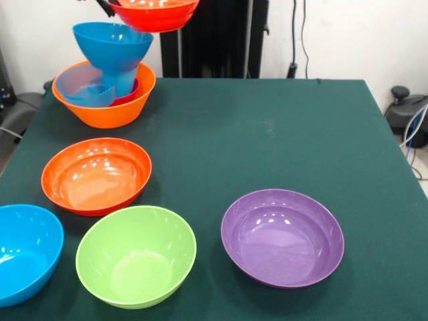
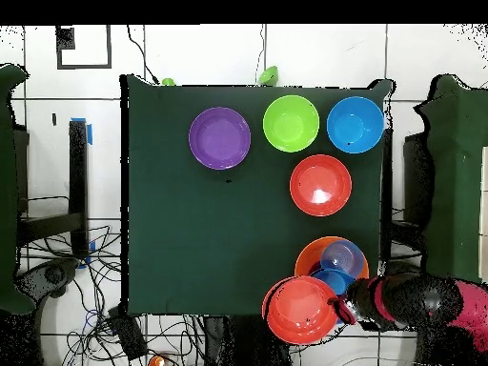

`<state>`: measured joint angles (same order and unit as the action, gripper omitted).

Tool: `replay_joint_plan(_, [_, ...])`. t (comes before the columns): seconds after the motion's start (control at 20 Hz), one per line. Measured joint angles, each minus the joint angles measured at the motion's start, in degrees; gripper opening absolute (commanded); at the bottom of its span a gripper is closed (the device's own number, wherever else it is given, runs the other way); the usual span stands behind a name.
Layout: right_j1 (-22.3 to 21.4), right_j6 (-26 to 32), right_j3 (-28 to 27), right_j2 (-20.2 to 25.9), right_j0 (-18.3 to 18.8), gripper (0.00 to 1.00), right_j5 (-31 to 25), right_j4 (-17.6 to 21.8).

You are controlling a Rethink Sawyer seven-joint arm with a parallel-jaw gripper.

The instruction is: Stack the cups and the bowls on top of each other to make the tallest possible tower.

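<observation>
Gripping a red bowl (image 1: 155, 13) by its rim, the tool (image 2: 339, 310) holds it in the air just beside a blue bowl (image 1: 112, 43) perched on a light-blue cup (image 1: 127, 81) inside an orange bowl (image 1: 117, 112) at the bench's (image 1: 267, 134) corner. Red-orange (image 1: 96, 175), lime green (image 1: 136, 255), purple (image 1: 282, 237) and second blue (image 1: 25, 251) bowls lie apart across the green bench.

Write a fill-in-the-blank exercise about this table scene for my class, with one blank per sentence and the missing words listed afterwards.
1. The gripper holds a ____ bowl in the air above the stack.
2. The bottom of the stack is a wide ____ bowl.
3. On the table, the bowl between the purple bowl and the blue bowl is ____.
4. The upper blue bowl stands on a light-blue ____.

Missing words: red; orange; lime green; cup
</observation>
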<state>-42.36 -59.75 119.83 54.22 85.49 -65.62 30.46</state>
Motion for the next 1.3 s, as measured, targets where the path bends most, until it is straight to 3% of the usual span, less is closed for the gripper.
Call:
replay_joint_plan(0.55, [0.52,0.0,-0.36,2.5,1.06,0.0,-1.0,0.59])
replay_joint_plan(1.3, [0.62,0.0,-4.9,3.75,3.54,0.0,-5.64,3.07])
